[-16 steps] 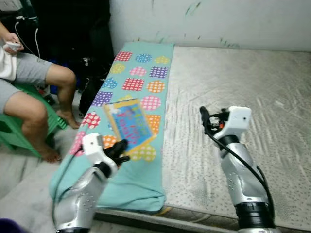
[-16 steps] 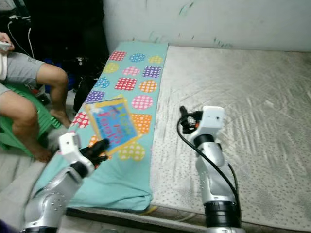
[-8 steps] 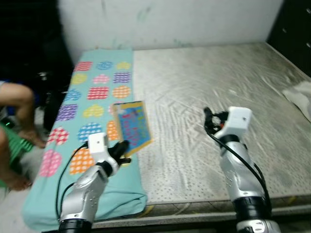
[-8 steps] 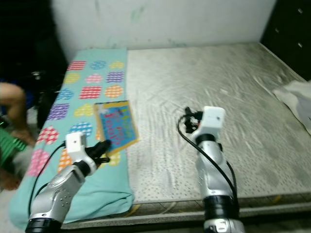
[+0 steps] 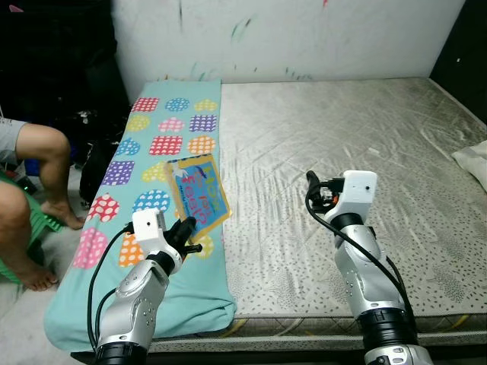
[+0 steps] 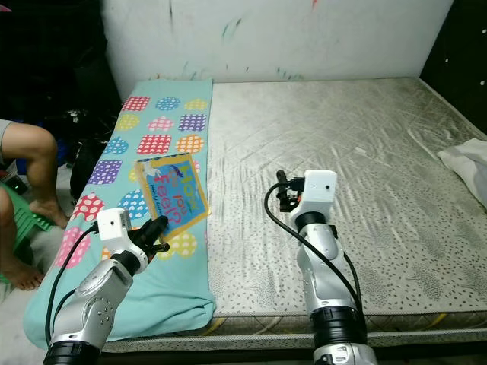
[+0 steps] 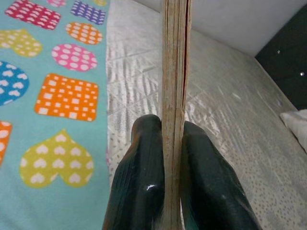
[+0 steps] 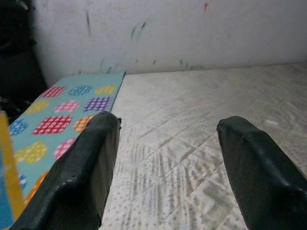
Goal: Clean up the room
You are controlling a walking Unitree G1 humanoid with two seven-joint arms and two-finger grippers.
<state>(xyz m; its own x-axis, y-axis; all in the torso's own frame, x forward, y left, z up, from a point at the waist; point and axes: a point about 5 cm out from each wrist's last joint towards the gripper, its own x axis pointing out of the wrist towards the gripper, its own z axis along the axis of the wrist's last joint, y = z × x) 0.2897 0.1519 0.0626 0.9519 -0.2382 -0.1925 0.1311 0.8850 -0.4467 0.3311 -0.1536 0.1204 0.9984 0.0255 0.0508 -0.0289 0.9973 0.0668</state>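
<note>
Colourful thin cardboard picture book sits clenched by one corner in the left gripper; cantilevered ahead, it could pivot or slip. Right gripper hangs released.

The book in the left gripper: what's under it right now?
Under the book lies the patterned teal blanket, spread on the mattress. The left gripper pinches the book's near edge. The blanket's pattern directly beneath is covered by the book.

Book: thin, colourful blue cover with yellow border, held roughly upright above the teal patterned sheet at the mattress's left edge. Left pincer clamps its near edge. Wrist view shows worn page edges pinched between both fingers.
</note>
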